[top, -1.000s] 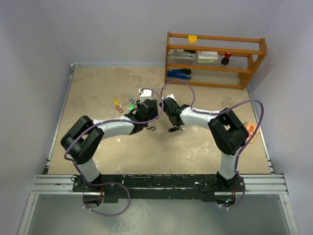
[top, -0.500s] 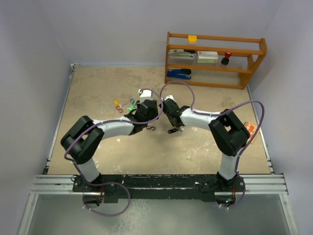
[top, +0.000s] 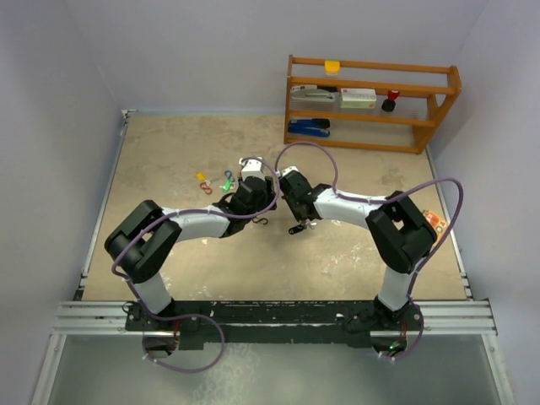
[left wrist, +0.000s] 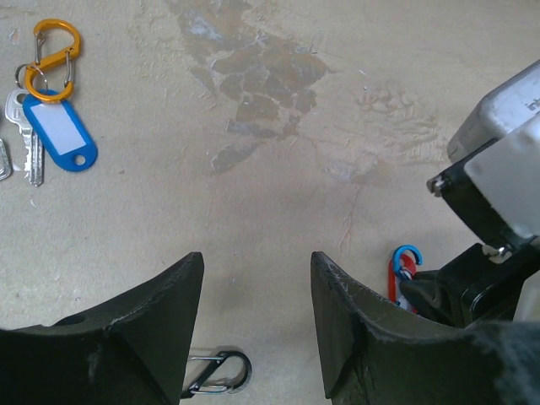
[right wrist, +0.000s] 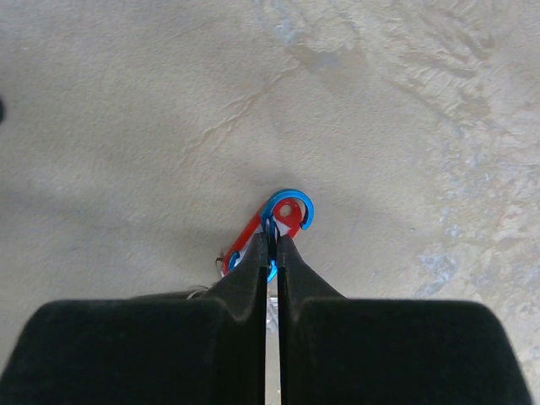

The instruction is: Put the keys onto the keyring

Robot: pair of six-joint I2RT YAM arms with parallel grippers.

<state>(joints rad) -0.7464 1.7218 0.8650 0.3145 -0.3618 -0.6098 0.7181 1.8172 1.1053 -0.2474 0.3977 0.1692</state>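
Note:
My right gripper (right wrist: 272, 238) is shut on a blue S-shaped clip (right wrist: 291, 205) low over the table. A key with a red tag (right wrist: 253, 229) hangs on that clip. In the top view the right gripper (top: 297, 224) sits at table centre. My left gripper (left wrist: 257, 261) stands open just to its left, with bare table between its fingers. A silver key with a blue tag (left wrist: 59, 135) on an orange clip (left wrist: 51, 52) lies ahead of it to the left. More tagged keys (top: 215, 182) lie there too. I cannot tell which item is the keyring.
A black S-shaped clip (left wrist: 218, 371) lies on the table by my left finger. A wooden shelf (top: 371, 101) with a stapler and small items stands at the back right. An orange object (top: 434, 221) lies at the table's right edge.
The right arm's elbow has swung slightly to the right, and its gripper with the clip has edged nearer. The left wrist has shifted a little. Both jaws stay as they were.

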